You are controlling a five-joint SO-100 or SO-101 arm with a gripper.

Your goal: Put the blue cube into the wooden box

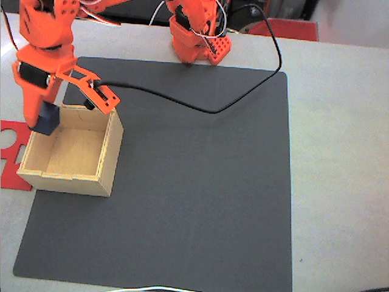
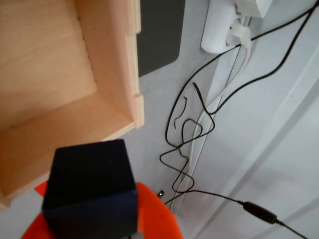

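- While the orange arm reaches down at the upper left of the fixed view, its gripper (image 1: 44, 118) is clamped on the blue cube (image 1: 48, 120), which hangs over the upper left corner of the wooden box (image 1: 104, 159).
- Around it in that view: a dark grey mat (image 1: 200, 201) fills the middle of the frame, the box sits on the mat's left edge, and a flat red cut-out piece (image 1: 11, 135) lies on the table just left of the box, partly hidden behind it.
- A black cable (image 1: 243, 97) loops across the top of the mat from the arm towards the orange base (image 1: 196, 38) at the top centre.
- Seen from the wrist view, the cube (image 2: 92, 191) is a matte, dark navy block at the lower left, resting against the orange finger (image 2: 157, 214) beneath it.
- Above it, at the upper left, stands the pale plywood box (image 2: 127, 74), with a notched corner joint.
- Right of the box, thin black wires (image 2: 187, 144) tangle over the pale table, and a white power strip (image 2: 224, 30) sits at the top right.
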